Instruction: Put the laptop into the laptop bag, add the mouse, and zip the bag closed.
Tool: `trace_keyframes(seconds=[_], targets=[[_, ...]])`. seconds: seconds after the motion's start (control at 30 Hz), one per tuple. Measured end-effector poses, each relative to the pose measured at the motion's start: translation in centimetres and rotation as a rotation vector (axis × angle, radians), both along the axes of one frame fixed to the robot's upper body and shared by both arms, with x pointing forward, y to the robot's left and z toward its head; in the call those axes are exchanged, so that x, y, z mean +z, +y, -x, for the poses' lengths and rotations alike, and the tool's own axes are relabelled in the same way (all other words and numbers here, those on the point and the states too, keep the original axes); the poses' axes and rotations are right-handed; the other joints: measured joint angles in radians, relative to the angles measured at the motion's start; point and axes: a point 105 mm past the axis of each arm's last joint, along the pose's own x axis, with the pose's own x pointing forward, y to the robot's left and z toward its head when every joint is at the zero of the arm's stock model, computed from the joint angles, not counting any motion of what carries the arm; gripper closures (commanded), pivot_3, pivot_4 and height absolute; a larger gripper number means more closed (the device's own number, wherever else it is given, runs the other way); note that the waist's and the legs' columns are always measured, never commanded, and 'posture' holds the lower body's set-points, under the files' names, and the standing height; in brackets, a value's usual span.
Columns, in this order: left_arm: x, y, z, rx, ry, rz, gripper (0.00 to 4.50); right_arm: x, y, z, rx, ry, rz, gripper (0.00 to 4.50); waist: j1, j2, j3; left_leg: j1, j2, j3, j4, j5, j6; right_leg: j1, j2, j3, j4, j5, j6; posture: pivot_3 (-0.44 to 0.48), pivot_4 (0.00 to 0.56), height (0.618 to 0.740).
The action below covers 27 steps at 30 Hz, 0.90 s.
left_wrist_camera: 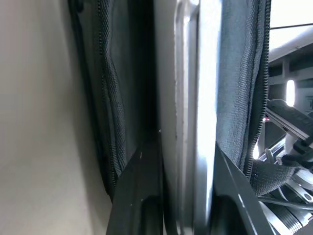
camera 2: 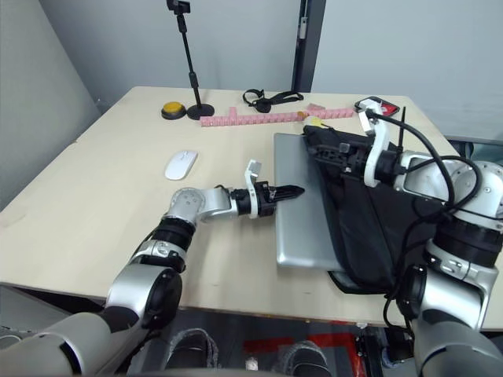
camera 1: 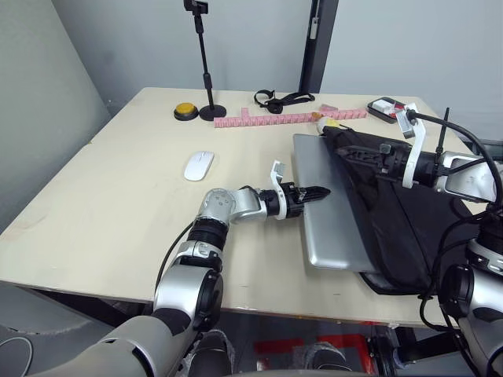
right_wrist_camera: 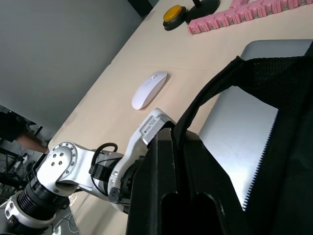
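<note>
Left gripper (camera 1: 324,191): my fingers pinch the laptop (camera 1: 330,212) edge.
Right gripper (camera 1: 383,154): clamped on the laptop bag (camera 1: 401,228) rim.
Laptop: silver, half inside bag.
Mouse (camera 1: 199,165): behind my left arm, bare table (camera 1: 102,204) around.

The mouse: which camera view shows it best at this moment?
The left eye view shows it best: the mouse lies whole and unobstructed on the table, apart from the laptop and the left gripper. The right eye view shows the same. The right wrist view also catches it, beyond the laptop bag edge.
</note>
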Motion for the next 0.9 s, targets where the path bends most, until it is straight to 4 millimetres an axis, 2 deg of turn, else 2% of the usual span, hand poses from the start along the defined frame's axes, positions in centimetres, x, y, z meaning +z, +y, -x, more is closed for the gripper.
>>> trace_keyframes(seconds=[0.13, 0.33, 0.53, 0.9], targets=[[0.1, -1.3, -0.3, 0.009, -0.025, -0.021, 4.13, 0.5, 0.7, -0.3, 0.021, -0.002, -0.021, 4.48, 0.001, 0.0, 0.0, 0.0, -0.003, 0.0, 0.0, 0.0, 0.0, 0.0, -0.003, 0.0, -0.001, 0.0, 0.0, 0.0, 0.15, 0.739], [-0.7, -1.2, -1.0, 0.048, -0.018, -0.022, 4.13, 0.5, 0.8, -0.2, 0.02, 0.002, -0.019, 4.48, 0.002, 0.0, 0.0, 0.0, -0.003, 0.0, -0.002, 0.0, 0.001, 0.0, -0.003, 0.0, -0.002, 0.0, 0.001, 0.0, 0.15, 0.739], [-0.5, -1.4, -1.6, 0.075, -0.026, -0.021, 4.13, 0.5, 0.9, -0.2, 0.025, 0.005, -0.02, 4.48, 0.004, 0.0, 0.0, 0.0, -0.004, 0.0, -0.002, 0.0, 0.001, 0.0, -0.004, 0.0, -0.002, 0.001, 0.001, 0.0, 0.15, 0.739], [-0.5, -2.3, -1.5, 0.044, -0.016, -0.024, 4.13, 0.5, 1.0, -0.2, 0.022, 0.008, -0.014, 4.48, 0.016, 0.0, 0.0, -0.001, -0.004, 0.0, -0.004, 0.0, 0.0, 0.0, -0.004, 0.0, -0.005, 0.001, 0.001, 0.0, 0.15, 0.739]])
